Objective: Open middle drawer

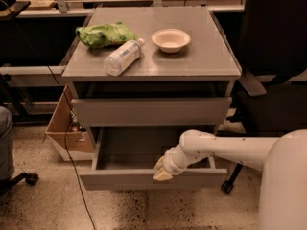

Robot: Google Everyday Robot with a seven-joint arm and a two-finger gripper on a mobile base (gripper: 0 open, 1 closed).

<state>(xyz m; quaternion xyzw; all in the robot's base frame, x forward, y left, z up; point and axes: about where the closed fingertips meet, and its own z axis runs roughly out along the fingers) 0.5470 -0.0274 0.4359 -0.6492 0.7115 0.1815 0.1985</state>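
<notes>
The middle drawer (120,180) is the lower grey drawer of the cabinet, and it stands pulled well out. Its grey box interior (134,150) shows and looks empty. My gripper (163,172) comes in from the right on the white arm (225,150) and sits at the top edge of this drawer's flat front, a little right of its middle. A cream fingertip (162,176) hangs over the front's outer face. The drawer front above it (148,111) stands out only slightly. Anything below the open drawer is hidden.
On the cabinet top (211,56) lie a green bag (104,33), a plastic bottle (122,57) on its side and a white bowl (171,39). A cardboard box (64,123) and a cable (67,147) are at the left. A black chair (273,56) stands at the right.
</notes>
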